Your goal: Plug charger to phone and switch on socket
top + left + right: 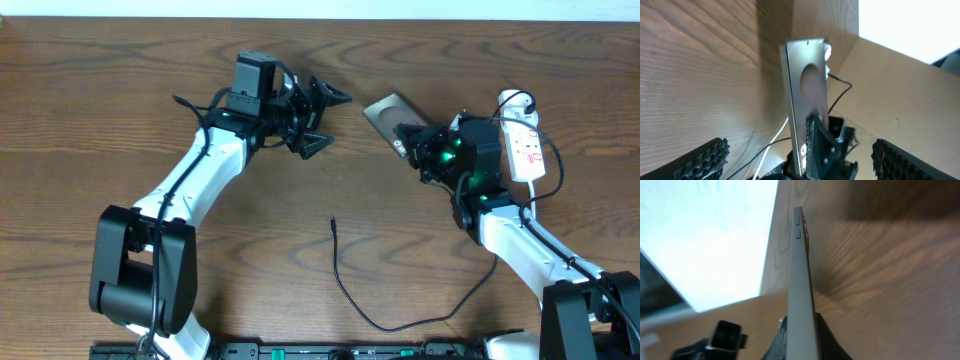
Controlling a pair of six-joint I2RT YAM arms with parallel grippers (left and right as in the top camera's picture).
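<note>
My right gripper [408, 138] is shut on the phone [385, 110], a flat silver-grey slab, and holds it at the table's back middle. The right wrist view shows the phone edge-on [801, 270] between my right fingers [800, 337]. My left gripper [328, 120] is open and empty, a short way left of the phone and facing it. In the left wrist view the phone's face with its darker oval [807, 85] stands between my spread left fingers [800, 162]. The charger's plug tip [333, 221] lies on the table in front, with its thin black cable [390, 325] looping right. The socket [525, 150] lies at the back right.
The socket's thick white cord [548, 185] curves beside my right arm. The wooden table [120, 120] ends at a pale wall along the back. The charger cable runs under my right arm near the front edge.
</note>
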